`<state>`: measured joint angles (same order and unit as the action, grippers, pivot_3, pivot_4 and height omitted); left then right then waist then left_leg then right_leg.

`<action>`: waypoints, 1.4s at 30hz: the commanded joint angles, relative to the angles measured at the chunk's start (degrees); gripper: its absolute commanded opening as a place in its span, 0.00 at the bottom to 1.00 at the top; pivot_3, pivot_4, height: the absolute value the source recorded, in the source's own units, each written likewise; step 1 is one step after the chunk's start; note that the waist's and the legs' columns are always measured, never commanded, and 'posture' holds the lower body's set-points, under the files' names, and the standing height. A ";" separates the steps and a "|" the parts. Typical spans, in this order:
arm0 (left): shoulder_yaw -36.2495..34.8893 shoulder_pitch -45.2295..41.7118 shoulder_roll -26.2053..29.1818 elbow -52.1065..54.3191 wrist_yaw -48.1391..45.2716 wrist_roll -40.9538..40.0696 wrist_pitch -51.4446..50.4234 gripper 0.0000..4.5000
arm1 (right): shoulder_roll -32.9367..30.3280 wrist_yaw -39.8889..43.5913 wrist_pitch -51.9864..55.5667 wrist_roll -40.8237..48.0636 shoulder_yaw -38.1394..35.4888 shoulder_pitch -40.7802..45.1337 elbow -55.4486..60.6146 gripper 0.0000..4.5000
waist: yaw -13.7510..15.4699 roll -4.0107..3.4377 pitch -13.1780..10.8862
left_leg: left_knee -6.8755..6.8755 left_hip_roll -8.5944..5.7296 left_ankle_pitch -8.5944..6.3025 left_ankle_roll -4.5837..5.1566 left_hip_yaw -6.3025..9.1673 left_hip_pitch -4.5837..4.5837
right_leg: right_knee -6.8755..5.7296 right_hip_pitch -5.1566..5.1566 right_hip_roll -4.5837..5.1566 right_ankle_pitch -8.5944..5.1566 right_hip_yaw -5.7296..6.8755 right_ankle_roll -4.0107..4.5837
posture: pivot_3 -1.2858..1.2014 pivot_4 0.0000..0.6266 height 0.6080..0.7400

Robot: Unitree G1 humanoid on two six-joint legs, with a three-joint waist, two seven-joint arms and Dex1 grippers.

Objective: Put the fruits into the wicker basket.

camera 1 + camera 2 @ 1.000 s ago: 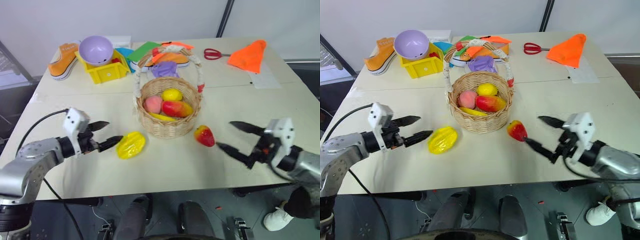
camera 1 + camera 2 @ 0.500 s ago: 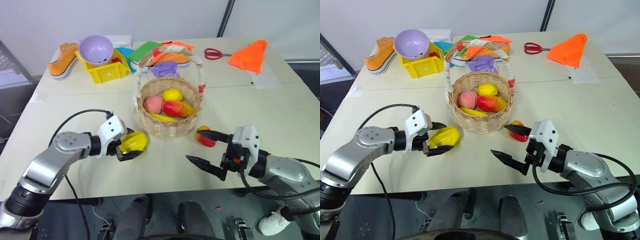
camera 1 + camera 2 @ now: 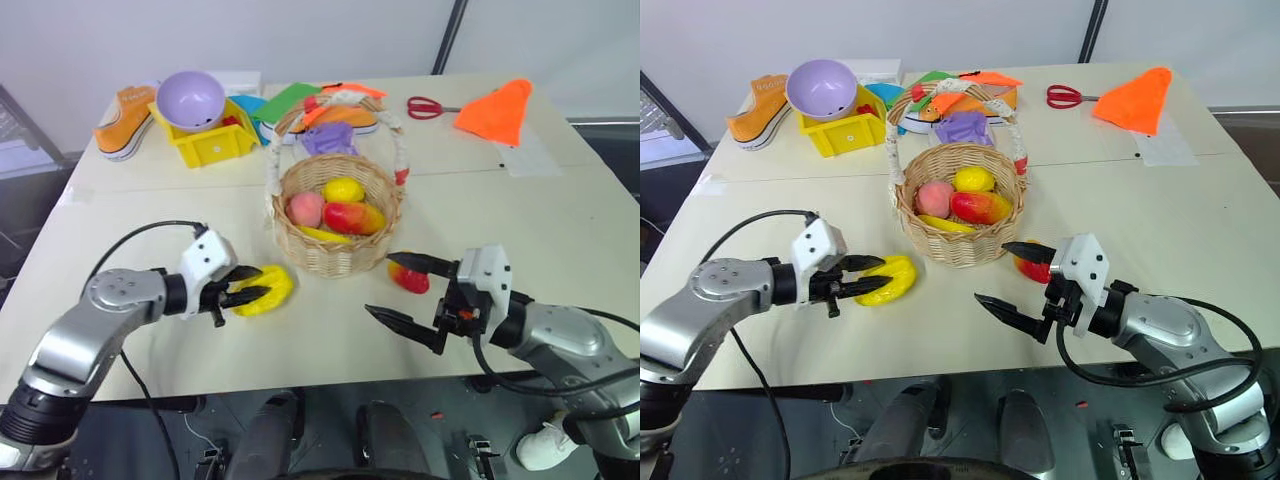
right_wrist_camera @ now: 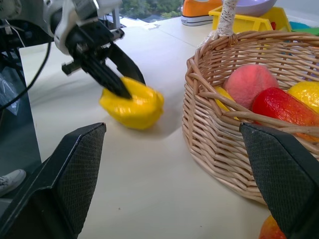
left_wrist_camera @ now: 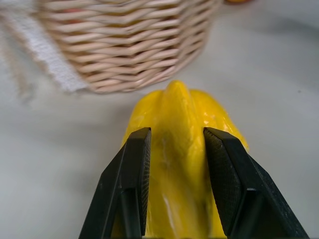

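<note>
The yellow ridged fruit (image 3: 270,287) lies on the table to the left of the wicker basket (image 3: 338,255). My left gripper (image 3: 247,293) is shut on it, and in the left wrist view both fingers (image 5: 133,179) press its sides (image 5: 175,154). A red-and-yellow pointed fruit (image 3: 411,277) lies right of the basket. My right gripper (image 3: 381,285) stands open beside it, upper fingertip over the fruit and lower one nearer me. Inside the basket lie a pink fruit (image 3: 306,208), a yellow one (image 3: 344,189) and a red-yellow one (image 3: 355,216).
At the back left a yellow bin (image 3: 212,143) holds a purple bowl (image 3: 193,98), with an orange shoe (image 3: 125,122) beside it. Behind the basket lie coloured sheets and a second shoe (image 3: 335,117). Red scissors (image 3: 428,104) and an orange cloth cone (image 3: 496,108) lie back right.
My left gripper, open around the yellow ridged fruit half a second ago, has shut on it. My right gripper swung left to the red-and-yellow fruit earlier, then barely moved.
</note>
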<state>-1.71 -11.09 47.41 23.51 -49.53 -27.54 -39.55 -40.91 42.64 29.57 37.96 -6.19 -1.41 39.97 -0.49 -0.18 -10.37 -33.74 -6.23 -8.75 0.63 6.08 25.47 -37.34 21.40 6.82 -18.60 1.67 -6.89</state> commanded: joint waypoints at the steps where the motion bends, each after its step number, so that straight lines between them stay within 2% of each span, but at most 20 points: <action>1: -8.68 -1.61 0.38 0.17 -0.48 -7.09 -3.46 0.40 | 0.02 0.34 -1.35 -0.49 -0.54 1.04 0.23 1.00 | 0.03 0.03 -0.02 | 0.00 -0.01 0.00 0.00 0.00 0.00 | 0.00 0.00 0.01 0.00 0.00 0.00 | 0.52 0.24 1.00; 4: -14.94 -3.52 1.46 -1.09 -1.49 -13.14 -7.03 0.40 | -0.41 0.64 -1.43 -0.39 -1.91 1.70 -0.60 1.00 | 0.14 0.08 -0.05 | -0.02 -0.01 0.00 0.00 0.01 0.03 | 0.00 0.01 -0.01 0.00 0.01 0.00 | 0.52 0.24 1.00; 13: -13.67 -3.93 4.66 -1.19 -2.35 -13.20 -8.58 0.40 | 0.05 0.96 -2.08 -1.65 -1.75 1.95 -1.43 1.00 | 0.08 0.07 -0.04 | -0.02 -0.02 0.05 0.09 0.01 0.02 | -0.01 0.00 0.00 0.02 0.01 -0.03 | 0.52 0.24 1.00; 16: -13.14 -1.61 5.61 0.33 -4.07 -15.05 -10.16 0.58 | 0.29 0.92 -2.50 -2.00 -1.44 1.64 -1.39 1.00 | -0.08 0.05 -0.04 | 0.00 -0.02 0.05 0.08 0.00 0.01 | -0.01 0.00 0.01 0.02 -0.01 -0.02 | 0.52 0.24 1.00; 19: -12.22 -0.22 4.55 0.69 -3.00 -16.04 -11.73 0.91 | 0.72 0.59 -2.69 -2.13 -0.86 1.72 -1.18 1.00 | -0.03 0.05 -0.04 | 0.01 0.00 0.05 0.08 0.00 0.01 | -0.01 0.01 0.00 0.02 -0.01 -0.01 | 0.52 0.24 1.00; 20: -11.99 -0.01 3.95 0.34 -2.37 -16.30 -12.27 0.99 | 0.87 0.48 -2.64 -2.17 -0.67 1.88 -1.12 1.00 | -0.02 0.05 -0.04 | 0.01 0.00 0.05 0.07 0.01 0.02 | -0.01 0.01 0.00 0.02 -0.01 0.00 | 0.52 0.24 1.00; 26: -6.52 0.58 0.94 -1.97 -0.37 -13.83 -12.40 0.99 | 1.69 0.33 -2.52 -2.73 0.16 2.71 -1.23 1.00 | 0.06 0.06 -0.04 | -0.01 -0.02 0.00 0.01 0.00 0.02 | 0.00 0.00 0.01 0.02 -0.01 0.01 | 0.52 0.24 1.00; 33: 1.49 -3.05 -2.32 -6.52 0.72 -7.65 -9.43 0.99 | 2.37 -0.08 -2.22 -3.16 1.05 3.41 -0.97 1.00 | 0.22 0.06 -0.03 | -0.02 -0.03 0.01 0.01 0.00 0.03 | 0.00 0.00 0.02 0.02 -0.01 0.01 | 0.52 0.24 1.00; 37: 1.98 -4.37 -4.82 -7.77 0.81 -7.95 -9.44 0.99 | 2.52 -0.60 -2.16 -3.29 1.15 3.41 -0.69 1.00 | 0.20 0.06 -0.03 | -0.02 -0.03 0.04 0.06 0.00 0.02 | -0.01 0.00 0.02 0.03 0.00 0.00 | 0.52 0.24 1.00; 38: 1.83 -4.34 -4.88 -7.87 0.62 -7.98 -9.44 0.87 | 2.50 -0.71 -2.14 -3.28 1.10 3.39 -0.62 1.00 | 0.18 0.07 -0.03 | -0.02 -0.03 0.05 0.08 0.00 0.02 | -0.01 0.00 0.02 0.03 0.00 -0.01 | 0.52 0.24 1.00; 39: 1.72 -4.25 -4.82 -7.88 0.31 -8.02 -9.41 0.81 | 2.45 -0.79 -2.14 -3.27 1.02 3.36 -0.57 1.00 | 0.14 0.07 -0.03 | -0.02 -0.02 0.05 0.09 0.00 0.02 | -0.01 0.01 0.01 0.04 0.00 -0.02 | 0.52 0.24 1.00; 42: 1.26 -3.99 -4.15 -7.67 -0.19 -7.93 -9.36 0.48 | 2.36 -0.97 -2.12 -3.26 1.01 3.45 -0.54 1.00 | 0.08 0.06 -0.03 | -0.02 -0.02 0.06 0.09 0.00 0.01 | -0.02 0.00 0.01 0.04 0.00 -0.02 | 0.52 0.24 1.00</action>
<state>0.78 -15.10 42.29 15.29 -49.23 -35.51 -49.21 -38.76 41.88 28.19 34.46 -4.75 1.36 37.79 -0.41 -0.12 -10.40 -33.75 -6.25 -8.69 0.72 6.08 25.48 -37.36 21.41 6.83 -18.56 1.67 -6.91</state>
